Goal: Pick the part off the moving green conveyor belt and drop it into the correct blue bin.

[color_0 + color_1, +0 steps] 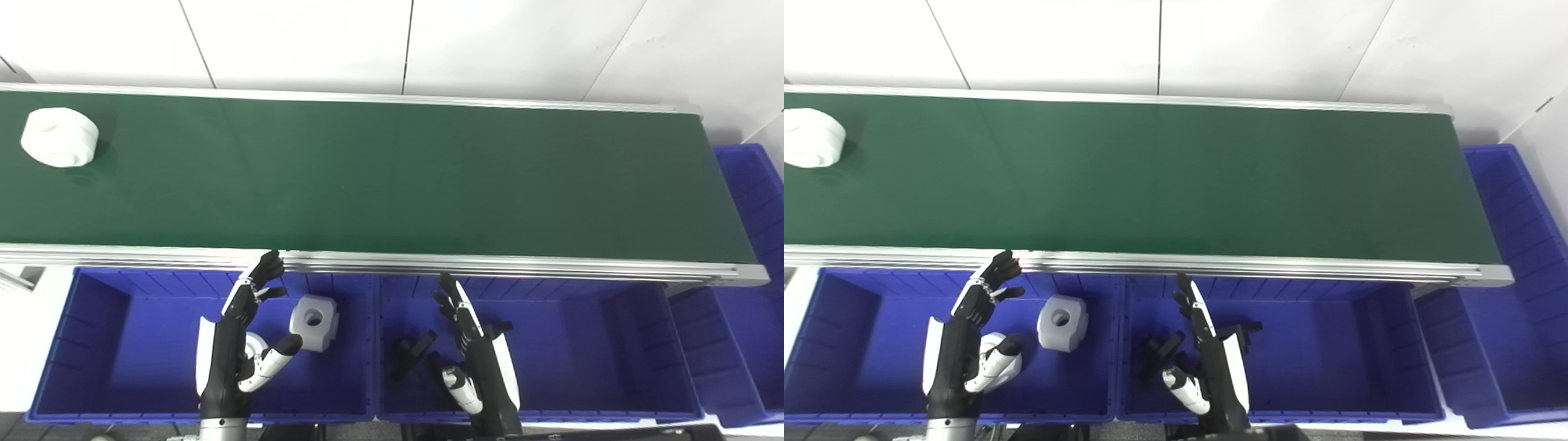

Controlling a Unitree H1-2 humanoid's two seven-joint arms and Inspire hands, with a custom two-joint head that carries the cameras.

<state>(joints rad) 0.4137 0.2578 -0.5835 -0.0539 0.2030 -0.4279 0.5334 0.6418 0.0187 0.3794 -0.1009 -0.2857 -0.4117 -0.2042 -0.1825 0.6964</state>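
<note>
A white rounded part (pixel 59 137) rides on the green conveyor belt (pixel 392 177) at its far left end. My left hand (pixel 242 334) hovers open over the left blue bin (pixel 86 343), fingers reaching up to the belt's near rail. My right hand (pixel 474 355) is open over the middle blue bin (pixel 600 343). Neither hand holds anything. A white part with a hole (pixel 313 321) lies in the left bin, and another white part (pixel 995 358) sits partly hidden behind my left hand. Black parts (pixel 411 352) lie in the middle bin.
A third blue bin (pixel 753 257) stands past the belt's right end. The belt's aluminium rail (pixel 490 264) runs between the belt and the bins. A white tiled wall rises behind the belt.
</note>
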